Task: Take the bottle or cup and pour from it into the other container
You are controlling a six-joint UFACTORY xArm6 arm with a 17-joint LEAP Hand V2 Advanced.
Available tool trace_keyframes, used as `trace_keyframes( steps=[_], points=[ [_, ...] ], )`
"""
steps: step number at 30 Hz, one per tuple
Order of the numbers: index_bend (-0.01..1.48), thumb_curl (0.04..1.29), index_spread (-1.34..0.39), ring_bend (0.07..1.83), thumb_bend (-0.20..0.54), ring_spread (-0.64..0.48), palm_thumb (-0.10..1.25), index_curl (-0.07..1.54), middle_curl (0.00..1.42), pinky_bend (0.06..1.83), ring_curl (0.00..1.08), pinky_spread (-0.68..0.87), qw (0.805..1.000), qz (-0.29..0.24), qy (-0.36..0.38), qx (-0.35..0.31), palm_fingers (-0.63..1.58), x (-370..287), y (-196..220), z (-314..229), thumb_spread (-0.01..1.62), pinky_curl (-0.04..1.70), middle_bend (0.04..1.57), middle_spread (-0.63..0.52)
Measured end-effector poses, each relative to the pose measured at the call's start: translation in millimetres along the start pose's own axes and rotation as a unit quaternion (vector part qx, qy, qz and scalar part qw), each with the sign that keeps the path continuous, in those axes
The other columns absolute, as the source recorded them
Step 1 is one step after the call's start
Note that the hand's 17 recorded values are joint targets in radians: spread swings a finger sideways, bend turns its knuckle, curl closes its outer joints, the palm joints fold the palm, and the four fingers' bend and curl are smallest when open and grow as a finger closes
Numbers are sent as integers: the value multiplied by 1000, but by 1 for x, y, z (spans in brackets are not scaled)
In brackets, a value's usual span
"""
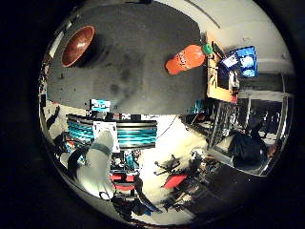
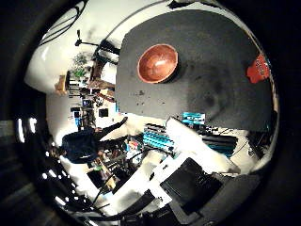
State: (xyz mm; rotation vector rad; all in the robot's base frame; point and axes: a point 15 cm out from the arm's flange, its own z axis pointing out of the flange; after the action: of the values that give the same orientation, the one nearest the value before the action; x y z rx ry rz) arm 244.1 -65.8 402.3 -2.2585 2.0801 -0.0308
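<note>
A brown wooden bowl (image 2: 157, 63) sits on the dark table (image 2: 202, 42), towards one end. An orange bottle (image 1: 186, 59) with a green cap rests on the same table near its far edge, well away from the bowl. I cannot tell whether it stands or lies. The right thumb side palm view shows the bottle (image 2: 259, 67) small at the table's edge. My right hand (image 2: 188, 179) is high over the table, off its near edge, far from both things. Its white and black fingers (image 1: 99, 153) look relaxed and hold nothing.
A wooden desk with a lit screen (image 1: 245, 61) stands beyond the bottle's side of the table. Cluttered shelves (image 2: 89, 80) and floor gear lie off the near edge. Teal striped parts (image 1: 129, 134) are a frame at the table's near edge.
</note>
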Motion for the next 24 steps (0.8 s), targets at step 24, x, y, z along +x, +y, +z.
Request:
trace_keyframes(
  steps=[24],
  points=[
    [173, 380, -350, 538, -25, 0, 708, 298, 344, 787, 251, 415, 969, 77, -134, 194, 472, 22, -56, -45, 999, -13, 275, -92]
  ],
)
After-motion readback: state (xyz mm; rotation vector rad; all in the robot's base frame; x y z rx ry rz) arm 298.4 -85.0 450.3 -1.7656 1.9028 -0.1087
